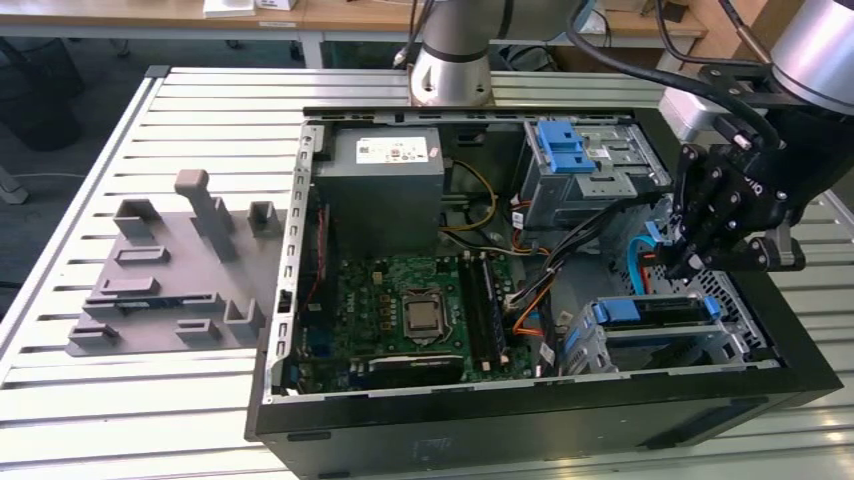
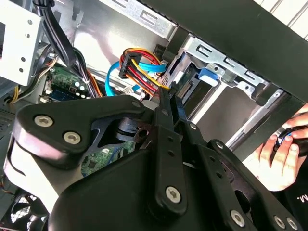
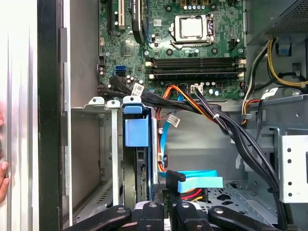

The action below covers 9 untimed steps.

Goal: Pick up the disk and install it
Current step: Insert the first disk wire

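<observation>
The gripper hangs over the open computer case at the exterior view's right. Its fingers are almost closed, side by side, with most likely a cable pinched between them. In the second wrist view the tips sit close to a bundle of red, yellow and orange wires, and I cannot tell which cable they hold.

The disk is not in the gripper. It stands on edge in the metal drive cage at the near right corner of the case, just below the gripper. Its blue rail faces up. By the look of it the disk is already seated in its slot, and the cage walls hold it upright.

Further left in the case lies the green circuit board. Outside the case, on the slatted table, a grey moulded holder stands well apart at the exterior view's left.

The first wrist view looks straight down. It shows the disk as a thin dark edge under its blue tab, with a blue flat cable just beside it. The second wrist view adds a person's hand outside the case wall, closed around a small dark object.
</observation>
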Motion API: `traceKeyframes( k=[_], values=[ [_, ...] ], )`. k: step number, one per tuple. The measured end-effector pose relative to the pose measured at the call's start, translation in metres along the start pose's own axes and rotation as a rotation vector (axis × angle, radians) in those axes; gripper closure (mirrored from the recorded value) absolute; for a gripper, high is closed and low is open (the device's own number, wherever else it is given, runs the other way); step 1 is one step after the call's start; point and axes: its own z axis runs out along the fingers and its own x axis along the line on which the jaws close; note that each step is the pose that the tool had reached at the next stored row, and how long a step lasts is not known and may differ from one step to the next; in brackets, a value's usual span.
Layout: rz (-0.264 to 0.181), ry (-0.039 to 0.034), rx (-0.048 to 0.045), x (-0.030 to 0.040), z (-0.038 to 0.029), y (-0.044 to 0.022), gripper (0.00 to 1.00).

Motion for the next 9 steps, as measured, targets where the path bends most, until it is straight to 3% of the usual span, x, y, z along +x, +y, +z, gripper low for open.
traceKeyframes(
  k=[9],
  values=[
    [0.000,-0.0001,0.0000,0.0040,0.0032,-0.0002,0.84]
  ],
)
